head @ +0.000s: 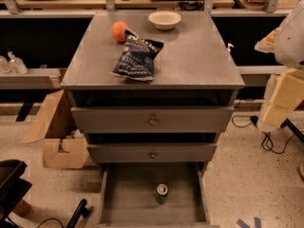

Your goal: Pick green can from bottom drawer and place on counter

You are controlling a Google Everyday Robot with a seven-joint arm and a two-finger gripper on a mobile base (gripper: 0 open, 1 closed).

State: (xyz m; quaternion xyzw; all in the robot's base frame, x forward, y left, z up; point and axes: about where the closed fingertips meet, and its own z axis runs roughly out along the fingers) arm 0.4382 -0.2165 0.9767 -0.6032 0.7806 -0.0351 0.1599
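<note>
The green can (162, 193) stands upright, silver top up, on the bare floor of the bottom drawer (121, 198). The drawer is pulled out wide at the foot of the grey cabinet. The counter (190, 56) is the cabinet's flat grey top. My arm comes in at the right edge as a white and pale yellow shape. My gripper (281, 103) is there, to the right of the cabinet at about counter height. It is well above and to the right of the can and touches nothing.
On the counter lie an orange (119, 31), a dark blue chip bag (137, 57) and a white bowl (165, 19). Two shut drawer fronts (152, 120) sit above the open one. Cardboard boxes (57, 137) stand on the floor at left, cables (266, 141) at right, and a black object (12, 184) at bottom left.
</note>
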